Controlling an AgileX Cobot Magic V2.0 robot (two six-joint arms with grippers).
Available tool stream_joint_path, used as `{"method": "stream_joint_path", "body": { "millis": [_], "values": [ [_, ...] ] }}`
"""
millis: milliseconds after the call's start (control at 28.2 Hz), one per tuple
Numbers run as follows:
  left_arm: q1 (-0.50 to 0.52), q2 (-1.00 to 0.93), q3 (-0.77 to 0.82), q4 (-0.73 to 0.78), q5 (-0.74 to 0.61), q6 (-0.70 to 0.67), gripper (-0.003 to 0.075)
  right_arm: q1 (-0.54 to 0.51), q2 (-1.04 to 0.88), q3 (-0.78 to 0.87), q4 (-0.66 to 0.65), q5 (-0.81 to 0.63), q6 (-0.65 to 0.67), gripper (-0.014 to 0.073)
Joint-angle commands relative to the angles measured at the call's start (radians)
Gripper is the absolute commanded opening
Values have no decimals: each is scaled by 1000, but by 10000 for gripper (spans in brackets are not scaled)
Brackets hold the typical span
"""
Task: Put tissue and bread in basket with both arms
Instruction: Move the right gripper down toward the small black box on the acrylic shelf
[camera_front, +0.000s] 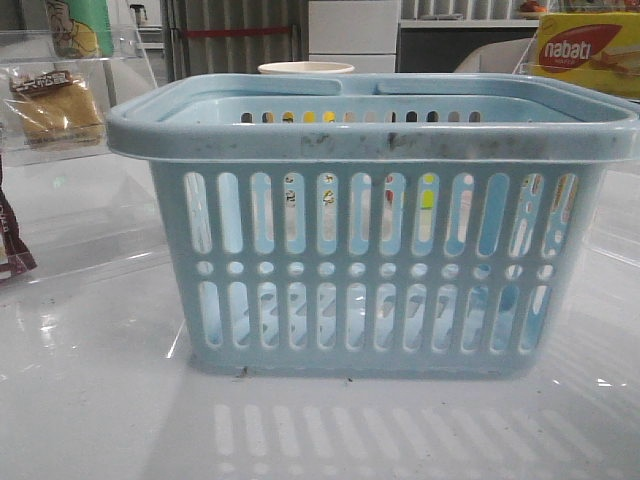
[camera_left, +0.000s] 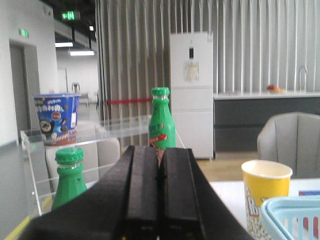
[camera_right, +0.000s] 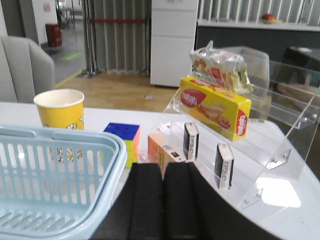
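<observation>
The light-blue basket (camera_front: 370, 135) fills the middle of the front view, and neither gripper shows there. The bread (camera_front: 55, 105), golden-brown in clear wrap, lies on a clear shelf at the back left. In the right wrist view two small dark tissue packs (camera_right: 191, 141) stand upright on a clear stepped shelf, right of the basket (camera_right: 112, 150). My right gripper (camera_right: 164, 167) is shut and empty, beside the basket's rim and short of the packs. My left gripper (camera_left: 159, 152) is shut and empty, with the basket's corner (camera_left: 290, 212) to its right.
A yellow paper cup (camera_front: 305, 68) stands behind the basket. The yellow "nabati" box (camera_front: 585, 55) sits on the right shelf. A colour cube (camera_right: 122, 137) and an orange box (camera_right: 165, 150) lie by that shelf. Green bottles (camera_left: 162, 122) and a blue tub (camera_left: 56, 117) are on the left shelf.
</observation>
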Motion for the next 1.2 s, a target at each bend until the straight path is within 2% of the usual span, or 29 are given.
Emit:
{"method": "stream_joint_path", "body": {
  "millis": [0,106,354,637,673,743,850,920,991,1168],
  "values": [
    [-7,91,-102,0,46,-5,93,-5,100,-86,-2,5,-4,56],
    [-7,157,-133,0,147,-5,93,-5,170,-87,-2,24,-4,56],
    [-7,260,-125,-5,283,-5,93,-5,302,-85,-2,90,-4,56],
    [-7,340,-125,-5,310,-5,93,-5,430,-85,-2,137,-4,69],
    [-7,349,-125,-5,312,-5,101,-5,443,-85,-2,137,-4,98],
    [-7,359,-125,-5,312,-5,148,-5,464,-85,-2,137,-4,217],
    [-7,369,-125,-5,312,-5,320,-5,492,-85,-11,135,-4,458],
    [-7,373,-125,-5,306,-5,424,-5,510,-85,-18,133,-4,558],
    [-7,373,-125,-5,305,-5,472,-5,530,-87,-23,119,-4,596],
    [-7,373,-125,-5,304,-5,446,-18,606,-120,-23,59,46,593]
  ]
}}
